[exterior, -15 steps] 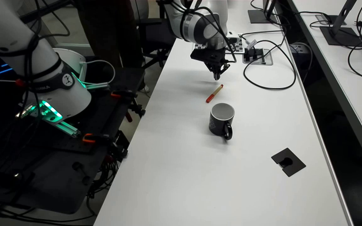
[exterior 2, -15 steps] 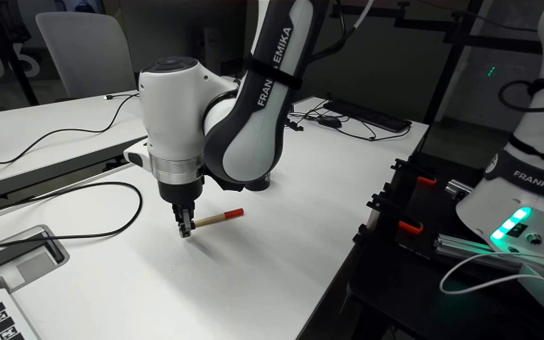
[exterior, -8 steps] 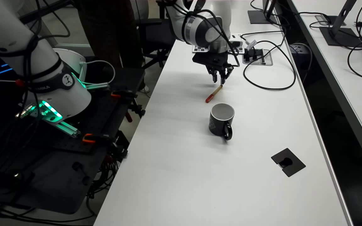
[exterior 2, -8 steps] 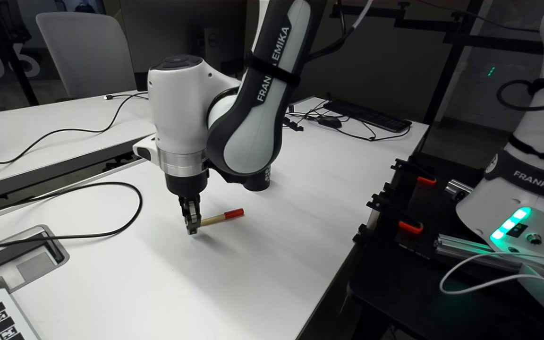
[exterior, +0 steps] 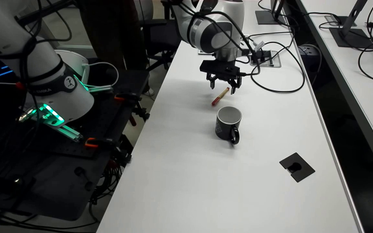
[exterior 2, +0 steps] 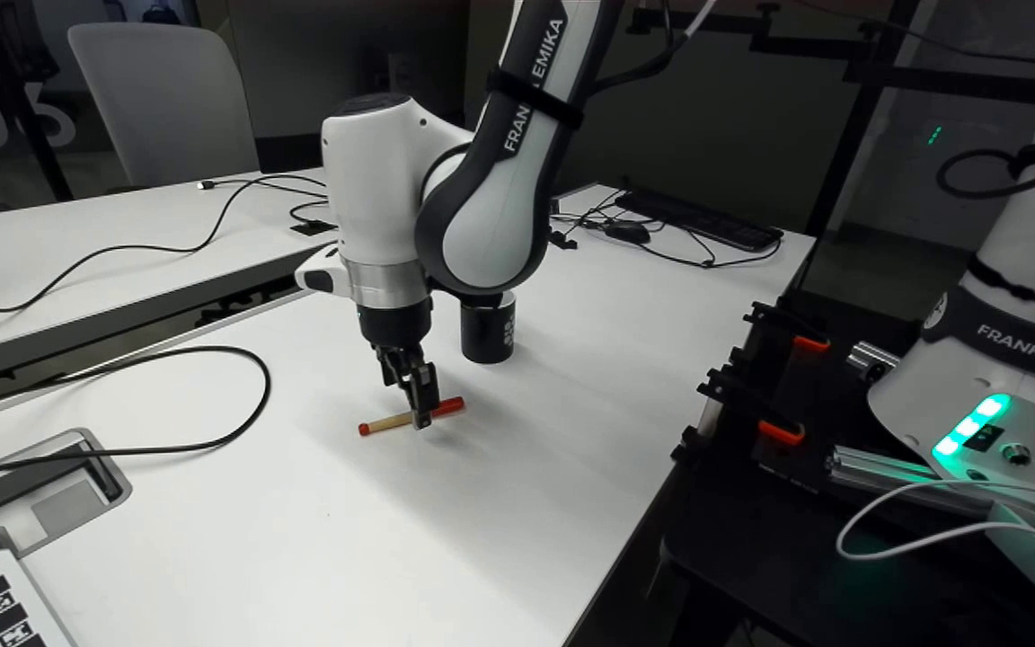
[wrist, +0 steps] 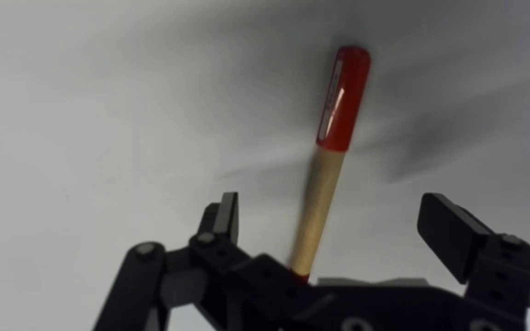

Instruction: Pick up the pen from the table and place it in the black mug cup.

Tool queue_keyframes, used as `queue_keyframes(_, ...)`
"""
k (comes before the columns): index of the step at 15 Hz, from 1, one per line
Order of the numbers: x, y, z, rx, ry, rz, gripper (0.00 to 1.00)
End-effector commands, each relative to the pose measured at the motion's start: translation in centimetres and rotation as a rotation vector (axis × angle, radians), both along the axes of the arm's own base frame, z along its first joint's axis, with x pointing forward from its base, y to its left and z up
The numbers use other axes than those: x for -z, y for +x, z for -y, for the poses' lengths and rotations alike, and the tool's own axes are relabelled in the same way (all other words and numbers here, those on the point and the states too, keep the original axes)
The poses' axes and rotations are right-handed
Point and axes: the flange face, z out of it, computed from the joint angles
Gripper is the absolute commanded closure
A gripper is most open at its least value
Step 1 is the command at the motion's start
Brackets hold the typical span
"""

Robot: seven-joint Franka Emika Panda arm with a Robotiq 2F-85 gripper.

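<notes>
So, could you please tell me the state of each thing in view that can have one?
Pen: looks capped, lying flat on the table.
Gripper: open, over the pen, not gripping it.
Black mug cup: upright, no pen in it.
Robot's base light: lit green.
Cable recess: open.
Black square plate: lying flat.

Cams share pen [wrist: 329,165]; wrist cam v. close.

Pen [wrist: 329,165], wrist view: red cap [wrist: 345,99] at 12 o'clock, tan barrel [wrist: 319,211]. Mug [exterior: 227,127] blk w/ pale pattern, grey inside. Tbl [exterior: 186,181] wht.
</notes>
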Motion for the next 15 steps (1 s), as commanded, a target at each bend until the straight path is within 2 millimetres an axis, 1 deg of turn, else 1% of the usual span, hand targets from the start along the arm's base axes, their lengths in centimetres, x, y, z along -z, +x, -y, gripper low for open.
queue_keyframes(1, 0.2, -0.3, 3.1, -0.086, -0.020, -0.046, 0.00)
queue_keyframes(5, 0.1, -0.1, 3.8, -0.102, -0.012, -0.050, 0.00)
queue_keyframes(11, -0.8, 0.1, 1.4, -0.081, 0.066, 0.048, 0.00)
queue_keyframes(15, -0.8, -0.3, 0.0, -0.046, 0.111, 0.088, 0.00)
